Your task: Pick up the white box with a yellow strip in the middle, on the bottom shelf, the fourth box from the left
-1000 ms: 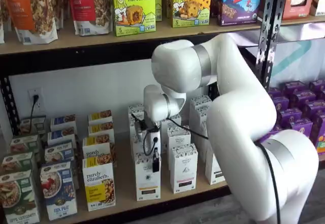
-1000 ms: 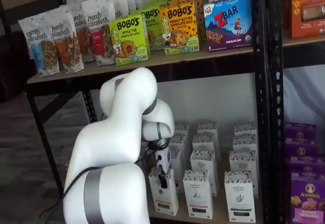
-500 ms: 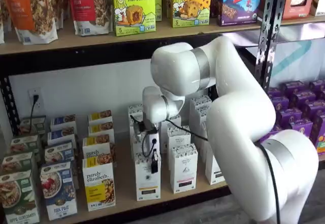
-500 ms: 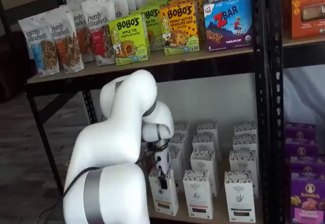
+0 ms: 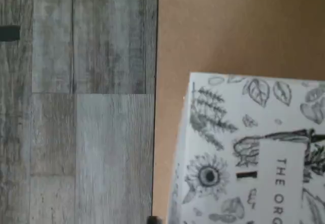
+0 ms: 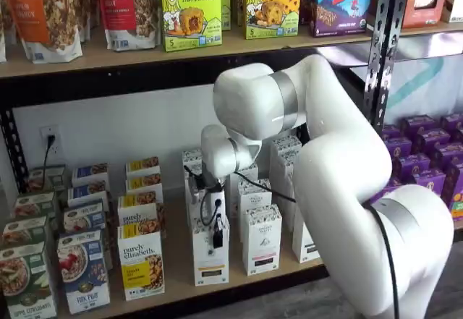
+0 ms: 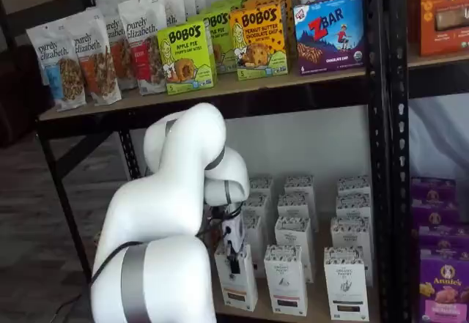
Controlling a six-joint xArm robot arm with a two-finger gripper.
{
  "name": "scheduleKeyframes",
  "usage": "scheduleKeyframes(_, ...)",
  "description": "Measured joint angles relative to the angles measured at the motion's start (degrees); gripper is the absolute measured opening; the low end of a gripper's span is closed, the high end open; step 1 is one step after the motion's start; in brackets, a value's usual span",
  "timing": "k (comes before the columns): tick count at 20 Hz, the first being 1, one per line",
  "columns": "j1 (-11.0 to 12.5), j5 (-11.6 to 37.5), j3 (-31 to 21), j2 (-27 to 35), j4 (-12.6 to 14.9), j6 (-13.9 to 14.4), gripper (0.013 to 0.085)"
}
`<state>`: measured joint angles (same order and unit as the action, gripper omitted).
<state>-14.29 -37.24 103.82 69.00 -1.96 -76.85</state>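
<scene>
Grasp stage, by the look of it: gripper [image 6: 216,239] down over the white box [image 6: 210,257] at the front edge of the bottom shelf [image 6: 173,261], just right of the purely elizabeth box [image 6: 141,261]. One black finger [image 7: 234,262] seen against the carton front; closed on it or not, cannot tell (no gap between fingers visible in either shelf view). Next, presumably: confirm the squeeze, then lift straight up, clear of the neighbouring white cartons [image 6: 262,238].
</scene>
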Motion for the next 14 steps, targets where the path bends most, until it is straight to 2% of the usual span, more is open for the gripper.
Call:
scheduleKeyframes(2, 0.0, 0.2, -0.1, 0.0, -0.1, -0.1, 0.061)
scheduleKeyframes(3, 0.0, 0.1, 0.0, 0.0, 0.0, 0.0, 0.061)
scheduleKeyframes(5, -0.1, -0.2, 0.0, -0.1, -0.2, 0.0, 0.053)
scheduleKeyframes(14, -0.8, 1.7, -4.6, -3.0, -0.6, 0.3, 0.053)
